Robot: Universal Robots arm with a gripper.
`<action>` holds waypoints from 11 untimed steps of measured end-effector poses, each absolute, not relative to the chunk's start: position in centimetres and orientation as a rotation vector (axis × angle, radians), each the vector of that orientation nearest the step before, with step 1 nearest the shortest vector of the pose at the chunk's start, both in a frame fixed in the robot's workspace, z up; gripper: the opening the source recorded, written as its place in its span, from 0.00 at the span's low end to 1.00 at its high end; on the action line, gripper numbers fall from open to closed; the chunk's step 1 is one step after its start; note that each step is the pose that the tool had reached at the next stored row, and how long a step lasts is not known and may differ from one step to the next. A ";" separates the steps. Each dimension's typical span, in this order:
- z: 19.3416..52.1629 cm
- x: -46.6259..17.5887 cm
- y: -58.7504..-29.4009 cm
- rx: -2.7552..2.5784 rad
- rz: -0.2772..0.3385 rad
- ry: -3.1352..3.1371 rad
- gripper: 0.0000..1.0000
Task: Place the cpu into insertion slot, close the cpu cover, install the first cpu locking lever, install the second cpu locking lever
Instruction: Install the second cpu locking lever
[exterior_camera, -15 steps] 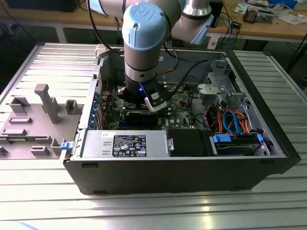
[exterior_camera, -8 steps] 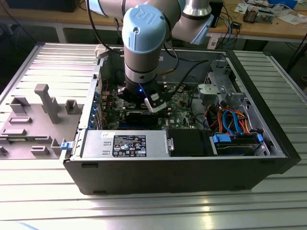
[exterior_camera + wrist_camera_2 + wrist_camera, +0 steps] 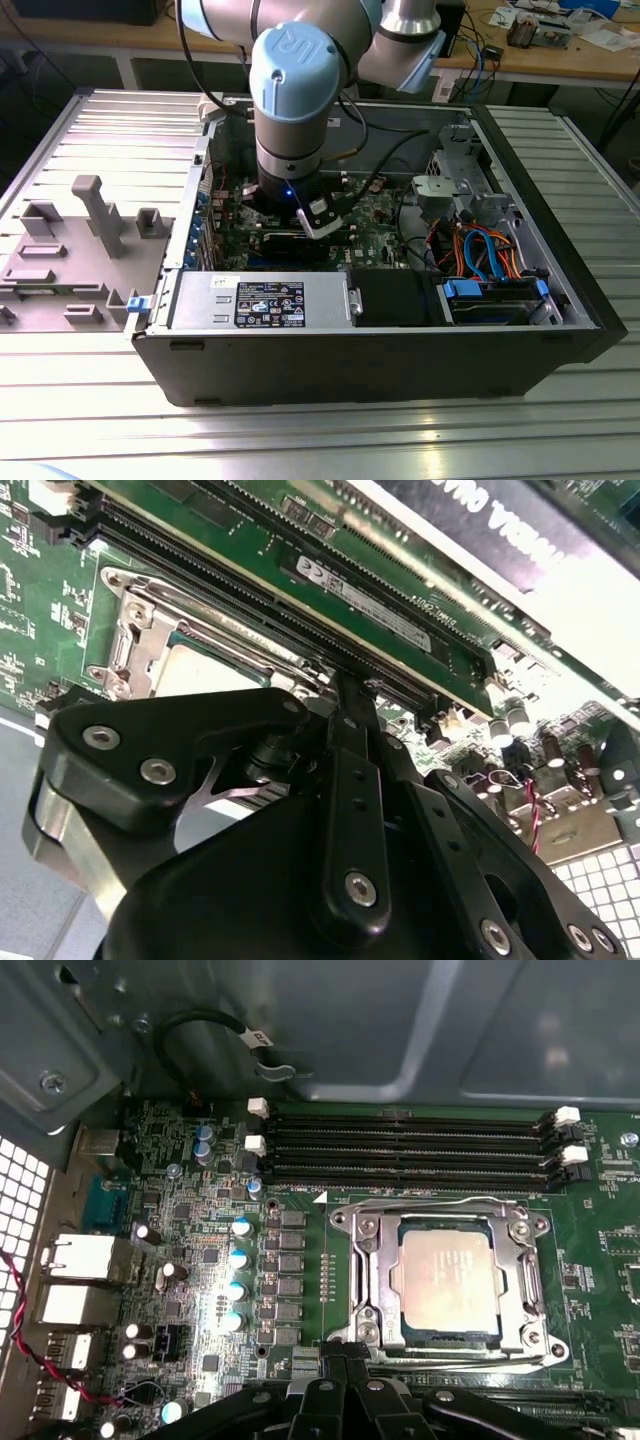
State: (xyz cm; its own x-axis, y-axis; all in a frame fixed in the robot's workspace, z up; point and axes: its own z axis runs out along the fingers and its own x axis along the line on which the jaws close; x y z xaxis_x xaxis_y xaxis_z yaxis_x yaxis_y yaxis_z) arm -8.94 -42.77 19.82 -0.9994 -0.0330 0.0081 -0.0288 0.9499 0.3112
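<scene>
You've got the arm reaching down into the open PC case in the exterior view, wrist right over the green motherboard.

On the board, in the first wrist view: the insertion slot sits just beside the long black RAM slots. The cpu is already in it, lying flat, silver top up, so step 1 looks done. The cpu cover looks lowered around the chip, frame flat w/ the chip showing thru the window, so step 2 is prob done too. Levers: thin wire levers run along the socket edges, e.g. one lever on the RAM-slot side. You can't tell from these views whether either is hooked under its catch, so treat both lever steps as unconfirmed.

Gripper: fingertips meet in a narrow point, pressed together w/ nothing pinched as far as shows. It sits just beside the socket edge facing away from the RAM slots, low over the board. Contact w/ a lever there: can't tell. The second wrist view has the same tip close to the socket frame.
</scene>
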 end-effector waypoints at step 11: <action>19.5 -9.2 -42.3 0.049 -0.499 -3.088 0.11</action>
